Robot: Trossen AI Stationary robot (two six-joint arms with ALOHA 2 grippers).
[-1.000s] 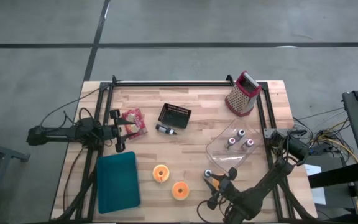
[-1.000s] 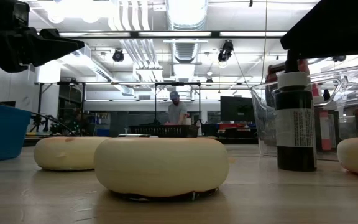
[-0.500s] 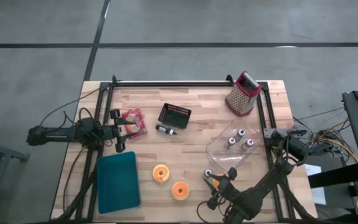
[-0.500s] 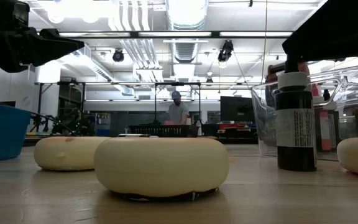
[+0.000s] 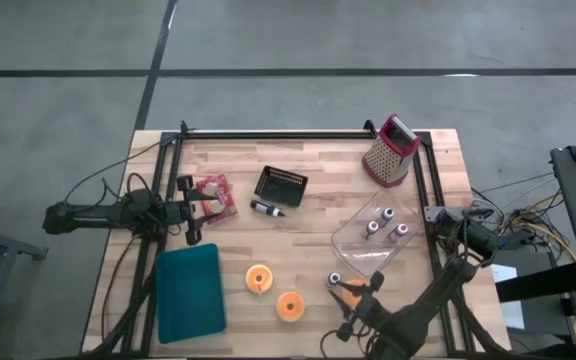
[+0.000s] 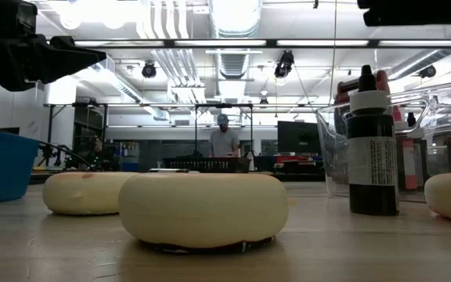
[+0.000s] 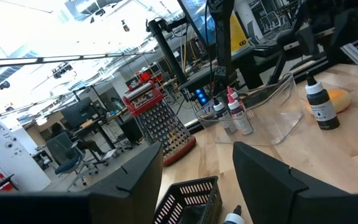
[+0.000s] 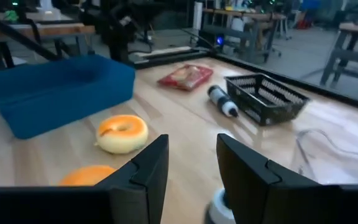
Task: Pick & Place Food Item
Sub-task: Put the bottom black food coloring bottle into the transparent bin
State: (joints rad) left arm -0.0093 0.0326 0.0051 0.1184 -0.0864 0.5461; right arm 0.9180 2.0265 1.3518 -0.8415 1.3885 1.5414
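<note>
Right gripper (image 5: 352,308) at the front of the counter (image 5: 318,160), fingers (image 8: 143,174) parted in the right wrist view, nothing between them, touching nothing visible. Just beside it, a small dark bottle (image 5: 334,280) with a white cap, standing upright. Two donuts to the side of that gripper: the nearer donut (image 5: 290,305) close by at the counter's front, the farther donut (image 5: 259,279) a little beyond, between the first and the blue tray (image 5: 189,292). Both lying flat on the wood, apart from each other and from the gripper. In the low view, pale undersides of both rings resting on the counter, the dark bottle upright to one side.

Left gripper (image 5: 196,207) at the counter's left edge, fingers (image 7: 263,177) spread apart in the left wrist view, empty. Just beside it a red snack packet (image 5: 214,193); well apart from both donuts, with bare wood lying between.

Farther back: a black mesh basket (image 5: 281,185), a dark marker-like bottle (image 5: 267,209) lying on its side next to it, a red box grater (image 5: 389,151) near the far right corner, and a clear plastic container (image 5: 373,240) holding several small bottles. A person standing far off in the room behind, seen in the low view.
</note>
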